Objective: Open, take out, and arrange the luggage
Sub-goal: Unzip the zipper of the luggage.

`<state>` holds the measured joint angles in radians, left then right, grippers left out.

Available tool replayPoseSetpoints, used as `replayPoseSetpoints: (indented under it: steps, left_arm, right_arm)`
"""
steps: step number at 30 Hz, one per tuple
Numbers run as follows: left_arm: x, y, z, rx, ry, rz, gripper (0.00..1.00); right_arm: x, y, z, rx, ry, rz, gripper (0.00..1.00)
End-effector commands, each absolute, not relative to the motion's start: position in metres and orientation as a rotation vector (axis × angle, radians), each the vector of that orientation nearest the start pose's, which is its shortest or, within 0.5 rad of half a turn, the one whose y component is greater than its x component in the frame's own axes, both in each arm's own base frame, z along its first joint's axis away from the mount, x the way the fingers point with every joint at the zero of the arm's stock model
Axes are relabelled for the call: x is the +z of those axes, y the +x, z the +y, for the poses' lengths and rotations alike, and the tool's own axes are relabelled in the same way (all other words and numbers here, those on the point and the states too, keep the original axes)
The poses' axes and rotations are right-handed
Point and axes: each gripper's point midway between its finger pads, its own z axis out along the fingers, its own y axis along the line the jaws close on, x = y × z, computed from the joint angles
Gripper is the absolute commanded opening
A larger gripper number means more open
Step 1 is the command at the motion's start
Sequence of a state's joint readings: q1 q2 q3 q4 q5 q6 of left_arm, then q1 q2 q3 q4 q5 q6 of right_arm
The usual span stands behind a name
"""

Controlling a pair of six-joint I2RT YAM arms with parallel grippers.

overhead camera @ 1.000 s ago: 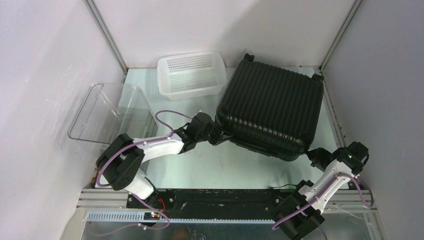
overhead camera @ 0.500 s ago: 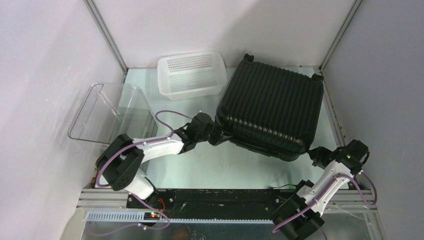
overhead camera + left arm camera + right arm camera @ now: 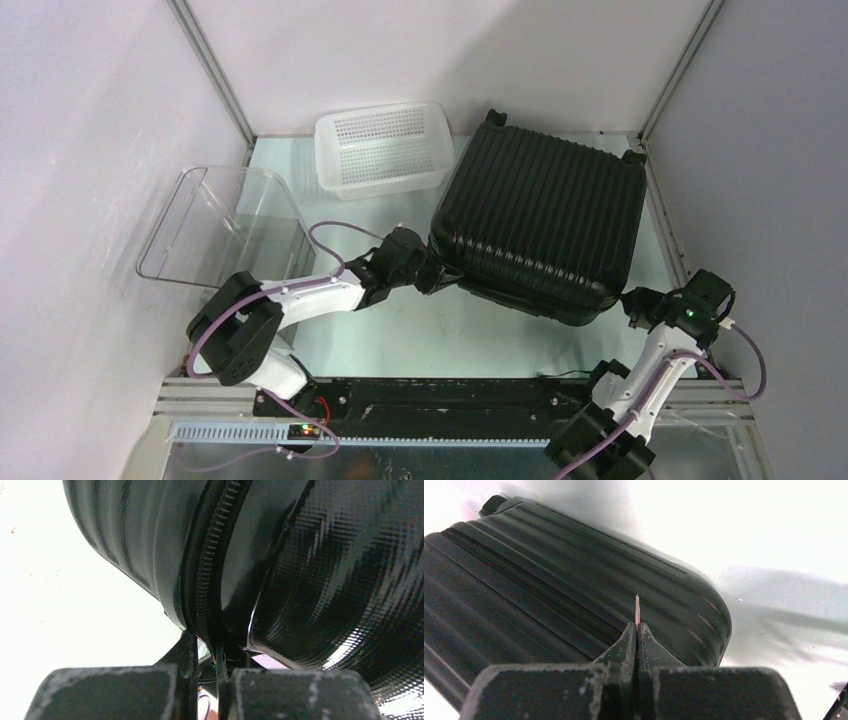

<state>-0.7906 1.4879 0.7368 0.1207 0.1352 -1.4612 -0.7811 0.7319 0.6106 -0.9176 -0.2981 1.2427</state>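
Note:
The luggage (image 3: pixel 545 215) is a big black ribbed hard-shell case lying flat at the right back of the table. Its near edge shows a second shell layer below the top one. My left gripper (image 3: pixel 436 272) is at the case's near left corner. In the left wrist view the left gripper (image 3: pixel 204 645) is shut on the zip edge (image 3: pixel 210 560) between the two shells. My right gripper (image 3: pixel 633 300) is at the near right corner. In the right wrist view the right gripper (image 3: pixel 637 626) is shut on a thin coppery zip pull (image 3: pixel 637 607).
A white perforated basket (image 3: pixel 382 150) stands at the back, near the case's left back corner. A clear plastic bin (image 3: pixel 225 225) sits at the left. Walls and metal posts close in the pale table (image 3: pixel 420 335) on three sides.
My right gripper has moved slightly toward the back and right, still pinching the zip pull, and the case's near right corner has shifted a little. The left arm has hardly moved.

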Motion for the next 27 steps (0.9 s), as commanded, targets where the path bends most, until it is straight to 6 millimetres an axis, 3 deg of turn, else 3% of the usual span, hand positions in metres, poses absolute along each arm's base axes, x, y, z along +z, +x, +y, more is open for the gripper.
replayPoseSetpoints:
  steps: [1,13,27]
  left_arm:
    - [0.129,0.21,-0.348,-1.322,-0.276,2.466,0.0]
    - [0.118,0.198,-0.341,-1.297,-0.221,2.506,0.0]
    - [0.109,0.18,-0.319,-1.248,-0.157,2.525,0.0]
  right_arm:
    - [0.152,0.216,-0.095,-0.758,-3.018,-2.217,0.0]
    - [0.163,0.236,-0.109,-0.729,-2.968,-2.461,0.0]
    - [0.18,0.269,-0.121,-0.653,-2.859,-2.789,0.0]
